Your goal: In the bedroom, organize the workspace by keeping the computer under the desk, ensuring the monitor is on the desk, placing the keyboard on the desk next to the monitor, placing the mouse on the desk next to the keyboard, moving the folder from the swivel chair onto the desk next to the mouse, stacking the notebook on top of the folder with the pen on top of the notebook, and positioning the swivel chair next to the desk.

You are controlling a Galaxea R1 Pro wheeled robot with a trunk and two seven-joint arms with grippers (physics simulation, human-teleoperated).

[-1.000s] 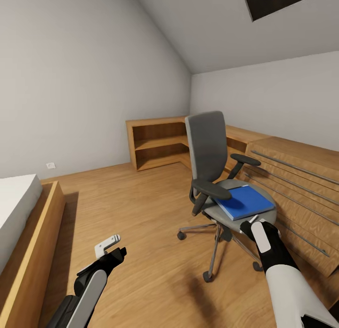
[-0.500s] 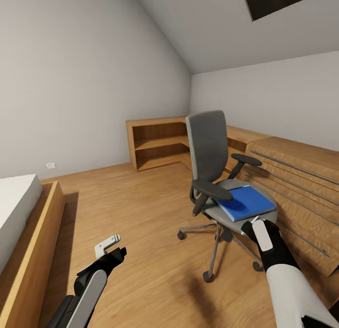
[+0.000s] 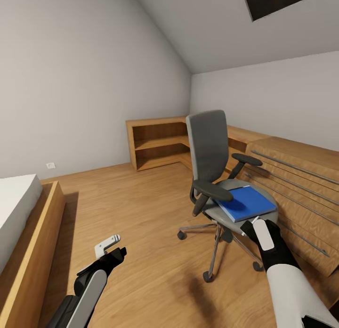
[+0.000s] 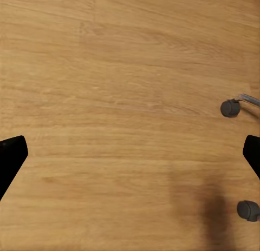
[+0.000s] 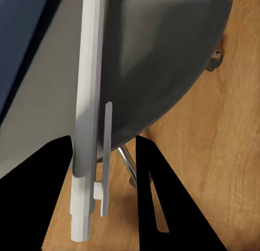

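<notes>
- Head view: the swivel chair (image 3: 212,177) stands on the wood floor just beside the low light-wood cabinets (image 3: 296,186), with the folder (image 3: 247,203) lying flat on its grey seat. The right gripper (image 3: 254,220) hovers at the seat's near edge — just short of the folder. The left gripper (image 3: 113,247) hangs low over bare floor (image 3: 141,210), well apart from the chair.
- Left wrist view: the dark finger tips sit at opposite edges, jaws spread wide, over floorboards and two chair castors (image 4: 230,107).
- Right wrist view: a white pen (image 5: 86,126) lies between the open black fingers, above the seat rim.
- Judgement: the folder step is still to come — the right gripper is at the pen, not the folder.
</notes>
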